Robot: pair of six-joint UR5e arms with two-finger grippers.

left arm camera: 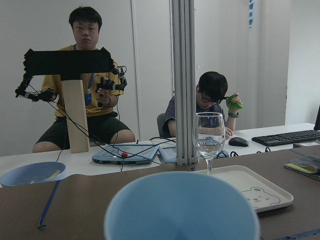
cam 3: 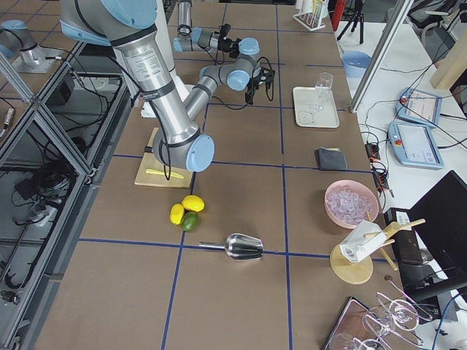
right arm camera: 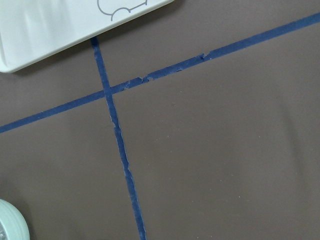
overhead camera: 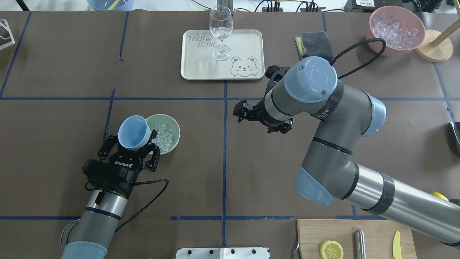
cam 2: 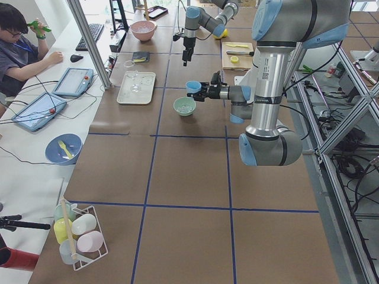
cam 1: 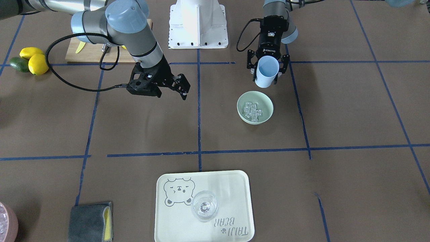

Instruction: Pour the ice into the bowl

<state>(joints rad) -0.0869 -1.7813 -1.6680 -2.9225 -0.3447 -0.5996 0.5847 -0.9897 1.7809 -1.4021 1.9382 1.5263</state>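
Note:
The pale mint-green bowl (cam 1: 266, 102) (overhead camera: 169, 124) (cam 2: 184, 107) sits on the brown table and holds a small heap of clear ice cubes (cam 1: 252, 110) (overhead camera: 165, 138). My left gripper (cam 1: 267, 72) (overhead camera: 133, 142) is shut on a light blue cup (cam 1: 267, 69) (overhead camera: 133, 132) (left arm camera: 180, 212). It holds the cup about upright just on the robot's side of the bowl, and the cup's inside looks empty. My right gripper (cam 1: 181, 88) (overhead camera: 241, 112) is open and empty, hovering over the table's middle. Its wrist view shows the bowl's edge (right arm camera: 10, 226), part of the tray and blue tape lines.
A cream tray (cam 1: 235, 188) (overhead camera: 248, 39) with a clear wine glass (cam 1: 204, 205) (overhead camera: 220, 28) stands on the operators' side. A pink container of ice (overhead camera: 395, 27), a grey cloth (overhead camera: 314, 39), a cutting board (overhead camera: 359, 233), lemons (cam 1: 35, 60) and a metal scoop (cam 3: 241, 246) lie around.

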